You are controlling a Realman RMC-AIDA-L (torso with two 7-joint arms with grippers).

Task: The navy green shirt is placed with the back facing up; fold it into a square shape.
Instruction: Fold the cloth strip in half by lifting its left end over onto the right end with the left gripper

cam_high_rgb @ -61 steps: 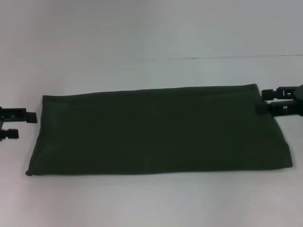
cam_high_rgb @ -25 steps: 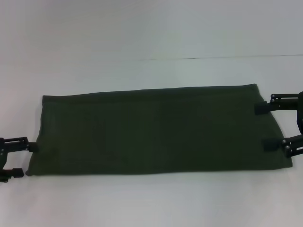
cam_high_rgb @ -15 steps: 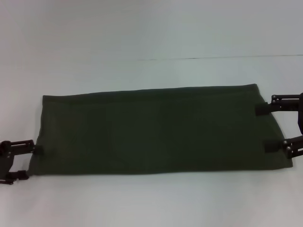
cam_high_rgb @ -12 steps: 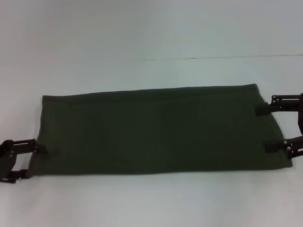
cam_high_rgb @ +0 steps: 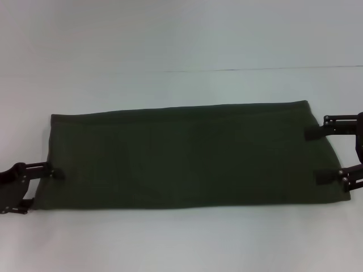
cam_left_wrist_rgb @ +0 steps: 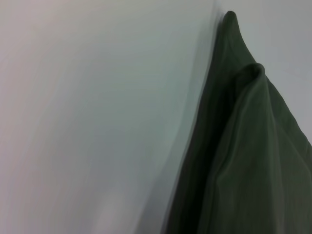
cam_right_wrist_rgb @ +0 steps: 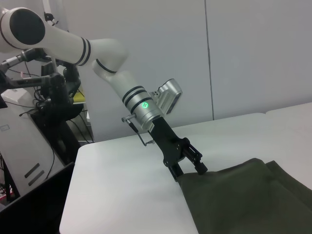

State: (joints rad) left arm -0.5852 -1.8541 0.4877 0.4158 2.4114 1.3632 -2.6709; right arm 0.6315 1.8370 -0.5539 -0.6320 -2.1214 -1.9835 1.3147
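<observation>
Head view, nearest first. The left gripper (cam_high_rgb: 41, 187) sits at the near left corner of the shirt (cam_high_rgb: 187, 156). Its fingers are spread apart: one fingertip (cam_high_rgb: 55, 173) lies over the left edge of the cloth, the other sits lower, at the very corner by the near hem. Whether any cloth is pinched between them cannot be told. From the right wrist view the same gripper (cam_right_wrist_rgb: 189, 168) comes down at a slant from its white arm (cam_right_wrist_rgb: 105, 61) and meets the corner of the shirt, fingertips touching the fabric.

The shirt lies flat on the white table (cam_high_rgb: 181, 238) as a long dark olive band, plain side up, running from the left gripper across to the right gripper. Its near edge is straight; its far edge is slightly shorter, so both ends slant outward toward the robot. The left wrist view shows layered cloth (cam_left_wrist_rgb: 253, 161) with a rounded fold and a pointed corner resting on the table.

The right gripper (cam_high_rgb: 319, 154) is at the opposite, right end of the shirt. Its fingers stand wide apart, one fingertip (cam_high_rgb: 313, 133) high above the cloth near the far right corner, the other over the cloth nearer the robot. It grips nothing that can be seen; the cloth between the fingertips lies flat.

Beyond the far edge of the shirt, bare table and a thin seam line (cam_high_rgb: 266, 69).
</observation>
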